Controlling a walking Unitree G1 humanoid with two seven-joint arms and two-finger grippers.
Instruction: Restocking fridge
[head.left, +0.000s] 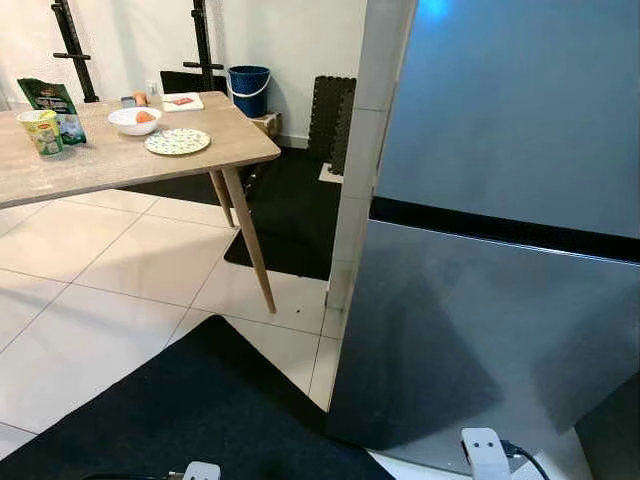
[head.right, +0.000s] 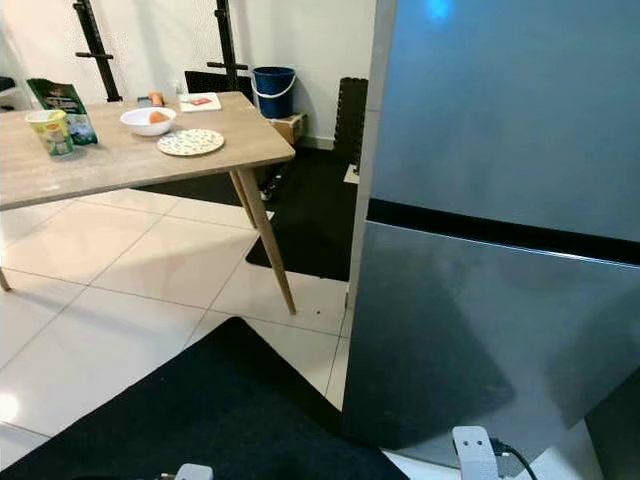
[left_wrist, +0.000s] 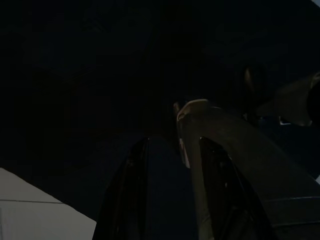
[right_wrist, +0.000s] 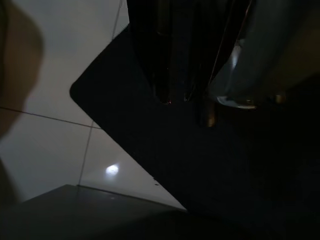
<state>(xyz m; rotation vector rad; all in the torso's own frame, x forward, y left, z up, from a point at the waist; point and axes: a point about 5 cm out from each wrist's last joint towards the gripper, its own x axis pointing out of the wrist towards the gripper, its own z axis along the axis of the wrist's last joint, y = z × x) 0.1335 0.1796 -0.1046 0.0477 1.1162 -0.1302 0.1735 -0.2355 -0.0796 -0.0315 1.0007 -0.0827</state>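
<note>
Both arms: hang low and idle; left gripper (left_wrist: 170, 200) and right gripper (right_wrist: 175, 95) point down over the floor
Left fingers: two dark fingers (left_wrist: 127, 200) show with a gap between them, grasping nothing
Right fingers: two dark fingers show with a gap between them, grasping nothing
Fridge: fridge (head.left: 500, 300) stands near on the right, doors closed, a black band between upper and lower door
Fridge edge: its left edge runs down to the tiled floor (head.left: 120, 290), just beside the table's near right leg
Open room: pale tiles lie open to the left, between table and black mat (head.left: 190, 410)
Table: wooden table (head.left: 100, 165) stands far left, its right corner near the fridge
On the table: patterned plate (head.left: 178, 142), white bowl (head.left: 134, 121) with something orange in it, cup (head.left: 42, 131), green bag (head.left: 52, 105)
Far wall: blue bucket (head.left: 249, 90) on a box, black stands to its left
</note>
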